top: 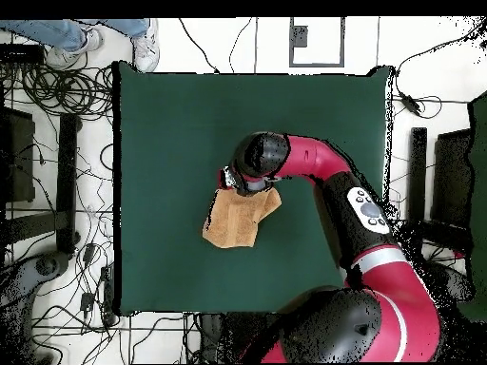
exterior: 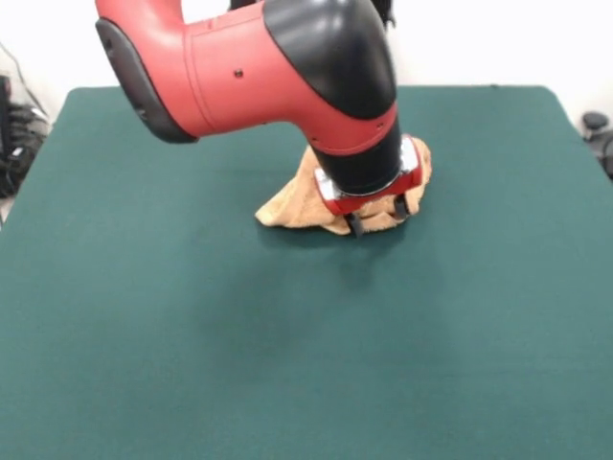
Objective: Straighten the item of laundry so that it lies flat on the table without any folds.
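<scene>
The tan-orange towel (exterior: pixel 287 206) lies bunched and folded near the middle of the dark green table (exterior: pixel 192 335), partly hidden behind my wrist. My gripper (exterior: pixel 377 218) points down at the towel's front edge, its two dark fingertips (exterior: pixel 354 227) spread apart, touching or just above the cloth. In the overhead view the towel (top: pixel 238 220) is a rumpled, roughly four-sided patch with one corner folded over. The gripper (top: pixel 231 181) sits at its upper edge, mostly covered by the black wrist. The white tag does not show.
The red arm reaches in over the table (top: pixel 171 124) from the base side. A person's shoes (top: pixel 145 49) stand on the floor beyond the far table edge. Cables lie on the floor along the table's sides.
</scene>
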